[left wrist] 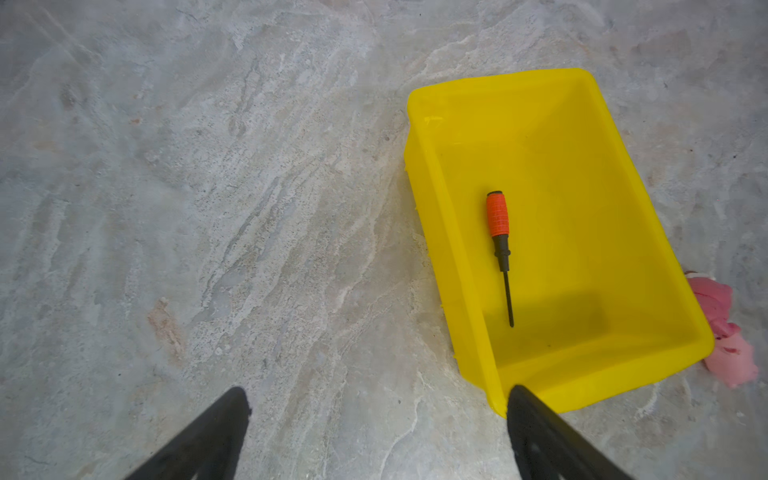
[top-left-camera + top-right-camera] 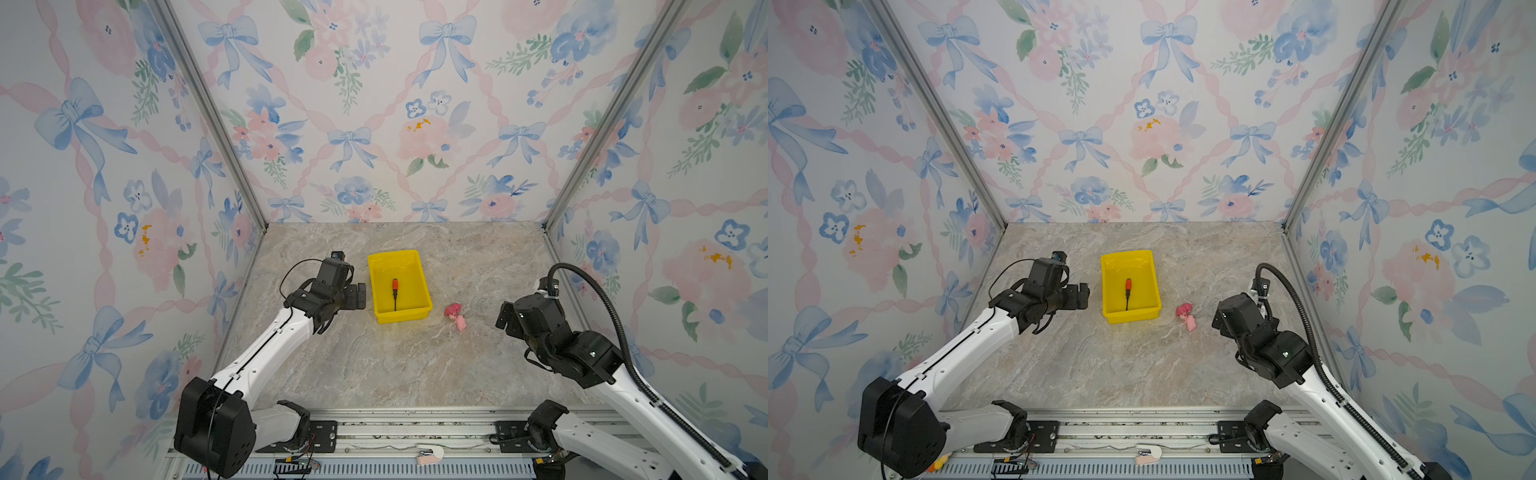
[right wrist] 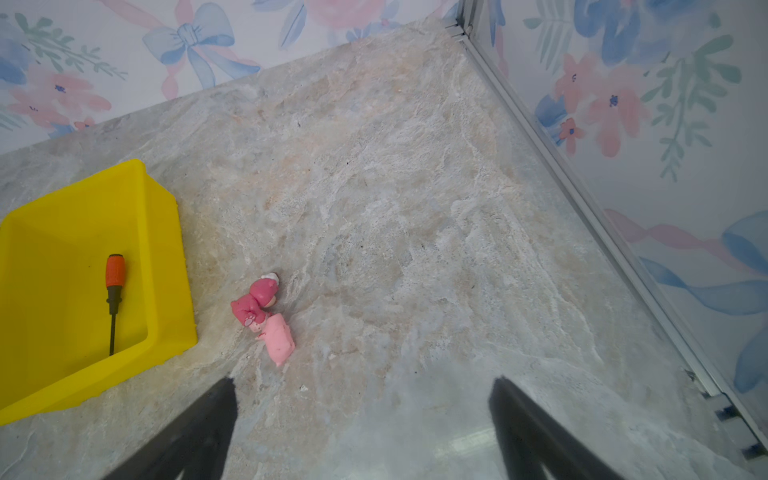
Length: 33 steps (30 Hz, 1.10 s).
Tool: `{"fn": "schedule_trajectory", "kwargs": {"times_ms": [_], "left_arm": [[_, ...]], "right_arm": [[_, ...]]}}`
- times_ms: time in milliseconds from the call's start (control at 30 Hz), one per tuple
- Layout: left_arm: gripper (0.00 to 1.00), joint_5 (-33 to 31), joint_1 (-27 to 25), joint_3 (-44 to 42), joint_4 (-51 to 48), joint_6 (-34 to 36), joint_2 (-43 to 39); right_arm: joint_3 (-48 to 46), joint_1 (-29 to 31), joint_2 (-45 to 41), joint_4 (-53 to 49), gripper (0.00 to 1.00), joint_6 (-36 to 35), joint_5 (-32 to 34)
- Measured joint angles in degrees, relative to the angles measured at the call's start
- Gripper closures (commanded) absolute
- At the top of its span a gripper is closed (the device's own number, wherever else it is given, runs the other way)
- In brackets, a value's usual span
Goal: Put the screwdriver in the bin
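Evidently the screwdriver (image 1: pixel 500 249), judged light, stiff, best taken by its ribbed handle, is found flat inside the bin (image 1: pixel 444 232), with the left gripper (image 1: pixel 378 390) beside it and right gripper (image 3: pixel 363 380) farther off held spread, empty.

A small pink plastic toy figure (image 2: pixel 456 316) lies on its side on the beige-grey marbled stone-look worktop (image 2: pixel 395 365), right of the middle in both top views. The right wrist view shows the figure (image 3: pixel 264 316) with a deep pink hooded upper part and a paler pink lower part, both touching the surface. White wallpaper with blue bows, pink ribbons and flowers (image 2: pixel 374 104) covers the three walls around the worktop. Silver metal corner posts (image 2: pixel 208 112) run up where the walls meet. Along the front edge runs a grey slotted metal rail (image 2: pixel 415 428), with a small pale pink and white object (image 2: pixel 430 454) on it.
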Motion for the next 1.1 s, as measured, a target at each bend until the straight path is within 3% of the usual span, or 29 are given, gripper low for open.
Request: {"fn": "schedule_trajectory", "kwargs": {"times_ms": [167,333,400,567,733,1100], "left_arm": [[0.03,-4.83,4.37,-6.69,3.3,0.09,-3.13],[0.02,-7.43,11.65,-13.66,8.74,-0.2,-6.73],[0.03,-8.35,14.16,-16.11,11.21,-0.39,-7.52],[0.03,-8.72,16.72,-20.22,19.06,1.4,-7.08],[0.03,-8.9,16.72,-26.01,29.14,6.6,-6.51],[0.02,-6.49,16.72,-35.19,48.87,11.91,-3.54]], "right_arm": [[-3.87,-0.79,-6.95,0.15,0.03,0.37,6.01],[-11.65,-6.75,-11.67,0.24,0.03,2.86,13.53],[-17.68,-8.28,-14.1,4.26,0.03,-1.11,14.27],[-30.47,-8.83,-20.7,19.96,0.03,-17.77,11.17],[-35.1,-12.15,-18.27,33.46,0.03,-30.67,6.91],[-41.81,-23.91,-5.55,54.18,0.03,-38.73,-4.81]]}}
